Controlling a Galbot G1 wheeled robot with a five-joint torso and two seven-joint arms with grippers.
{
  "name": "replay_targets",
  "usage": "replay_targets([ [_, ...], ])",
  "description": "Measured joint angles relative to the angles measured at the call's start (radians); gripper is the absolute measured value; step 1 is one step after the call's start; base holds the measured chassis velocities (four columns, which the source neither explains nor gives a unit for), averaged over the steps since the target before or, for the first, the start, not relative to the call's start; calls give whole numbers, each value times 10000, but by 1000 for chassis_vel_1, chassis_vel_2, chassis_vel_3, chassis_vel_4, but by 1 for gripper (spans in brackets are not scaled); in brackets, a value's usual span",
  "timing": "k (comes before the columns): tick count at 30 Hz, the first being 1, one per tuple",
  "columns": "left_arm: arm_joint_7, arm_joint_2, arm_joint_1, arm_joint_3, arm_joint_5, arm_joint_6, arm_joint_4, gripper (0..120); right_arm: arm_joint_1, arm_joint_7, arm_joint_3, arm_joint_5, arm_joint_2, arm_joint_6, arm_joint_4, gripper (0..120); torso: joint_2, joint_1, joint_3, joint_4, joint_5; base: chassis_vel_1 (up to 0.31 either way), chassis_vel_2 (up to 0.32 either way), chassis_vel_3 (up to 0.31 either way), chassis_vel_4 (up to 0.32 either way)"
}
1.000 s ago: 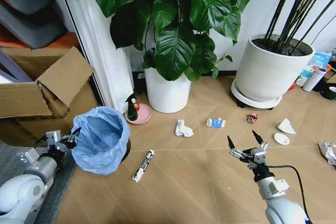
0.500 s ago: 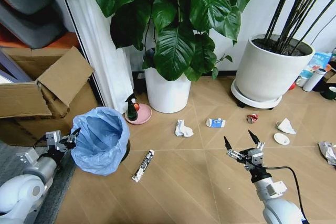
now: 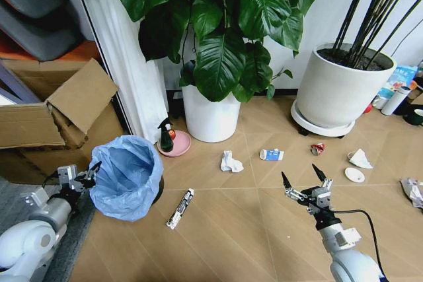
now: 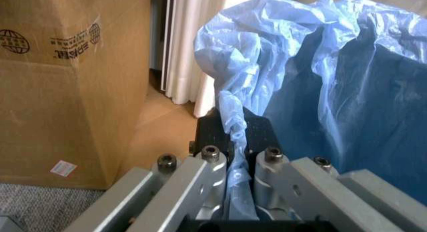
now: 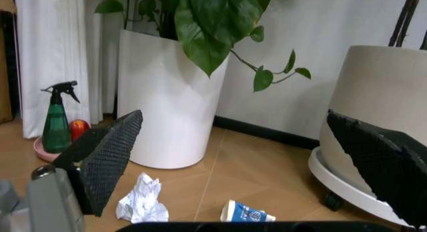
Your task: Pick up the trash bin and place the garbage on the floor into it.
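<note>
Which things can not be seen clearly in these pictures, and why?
- Bottom of the trash bin: in the head view, the blue bag's folds and shadow hide it.
- Left pincer pads: in the left wrist view, bunched bag plastic covers them.
- Object at the right edge: cut off in the head view.
- Blue-white carton print: too small to read in the right wrist view.

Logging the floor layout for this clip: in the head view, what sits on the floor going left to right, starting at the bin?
Trash bin → spray bottle → long wrapper → crumpled paper → small carton → crushed red can → white lid.
</note>
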Motion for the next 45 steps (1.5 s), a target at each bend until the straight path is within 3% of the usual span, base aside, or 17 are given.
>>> replay_targets([
  [30, -8, -6, -12, 18, -9, 1, -1, 0, 67, -102, -55, 67, -20, -8, -85, 100, 0, 0, 0, 0, 0, 0, 0, 0, 0],
  [45, -8, -8, 0, 21, -26, 2, -24, 0, 57, -134, -28, 93, -20, 82, -58, 100, 0, 0, 0, -1, 1, -56, 90, 57, -95],
])
